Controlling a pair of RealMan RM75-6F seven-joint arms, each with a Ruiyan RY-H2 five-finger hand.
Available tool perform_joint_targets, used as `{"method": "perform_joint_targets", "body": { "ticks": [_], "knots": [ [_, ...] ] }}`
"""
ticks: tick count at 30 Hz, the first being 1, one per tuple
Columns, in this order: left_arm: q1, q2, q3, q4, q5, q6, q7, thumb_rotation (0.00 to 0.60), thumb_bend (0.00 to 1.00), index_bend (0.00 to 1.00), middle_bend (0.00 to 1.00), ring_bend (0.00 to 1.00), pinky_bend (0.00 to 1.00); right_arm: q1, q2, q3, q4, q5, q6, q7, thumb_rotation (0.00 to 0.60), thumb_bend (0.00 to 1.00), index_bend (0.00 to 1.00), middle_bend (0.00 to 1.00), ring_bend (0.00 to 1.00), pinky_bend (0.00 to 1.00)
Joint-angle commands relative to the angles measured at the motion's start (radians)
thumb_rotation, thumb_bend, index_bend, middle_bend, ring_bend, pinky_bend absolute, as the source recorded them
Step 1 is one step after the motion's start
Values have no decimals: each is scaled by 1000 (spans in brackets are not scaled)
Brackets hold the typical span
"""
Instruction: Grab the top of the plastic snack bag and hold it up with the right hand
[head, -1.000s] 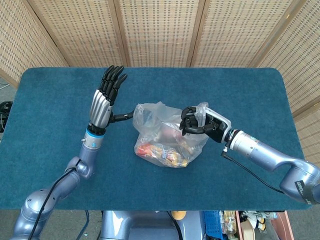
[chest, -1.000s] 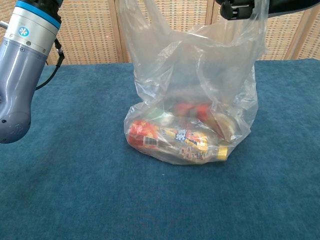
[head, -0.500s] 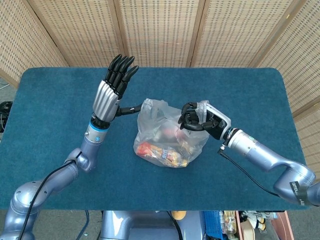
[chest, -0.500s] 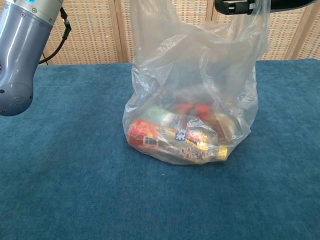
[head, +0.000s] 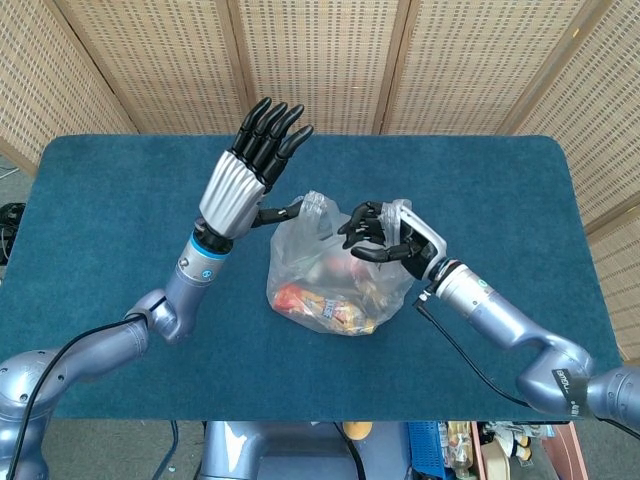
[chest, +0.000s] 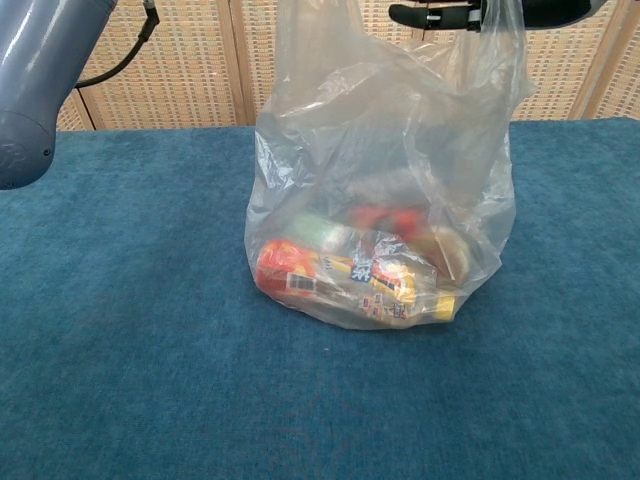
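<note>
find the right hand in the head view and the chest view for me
Head view: the right hand is just right of centre, at the top right of the plastic snack bag.
Chest view: only its dark fingers show at the top edge, right of centre.
Shared landmark: the bag's bunched top handle.

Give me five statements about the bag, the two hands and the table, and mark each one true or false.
1. The right hand holds the top of the clear plastic bag. True.
2. The bag hangs clear of the table. False: its bottom rests on the blue cloth.
3. The left hand grips a bag handle. False: it is raised beside the bag with fingers straight and holds nothing.
4. Colourful snack packets lie in the bottom of the bag. True.
5. The bag lies flat and crumpled. False: it stands upright, its top pulled up by the right hand.
</note>
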Motion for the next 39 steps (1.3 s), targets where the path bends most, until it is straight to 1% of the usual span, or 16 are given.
{"method": "perform_joint_targets", "body": {
  "ticks": [1,4,14,19,23,27,31,35,39],
  "knots": [
    [-6,25,-12,-49,-15,-34,48,600,137,0,0,0,0,-6,-16,18,-9,20,-15,-46,600,0,501,544,351,349],
    [-5,41,-22,-89,-28,-58,77,600,137,0,0,0,0,-14,-30,37,-13,36,-26,-88,600,0,501,543,350,299],
    [0,69,-31,-145,-42,-104,142,600,137,0,0,0,0,-30,-69,109,8,92,-81,-157,600,0,500,530,339,298],
    [-1,73,-39,-156,-53,-125,156,600,136,0,0,0,0,-35,-94,143,18,119,-101,-166,600,0,496,494,319,293],
    [-4,73,-46,-162,-59,-134,166,600,137,0,0,0,0,-42,-117,164,27,126,-107,-163,600,0,493,452,298,241],
    [-4,74,-48,-163,-61,-141,173,600,136,0,0,0,0,-47,-136,179,36,124,-113,-166,600,0,491,410,274,228],
    [-6,76,-52,-165,-66,-152,182,600,136,0,0,0,0,-51,-151,191,44,113,-124,-173,600,0,484,392,265,196],
    [-4,79,-55,-170,-69,-155,186,600,137,0,0,0,0,-54,-160,200,50,109,-134,-179,600,0,449,356,226,163],
    [2,91,-53,-175,-62,-151,195,600,138,0,0,0,0,-58,-160,202,59,110,-163,-200,600,0,432,347,214,157]
  ]
}}
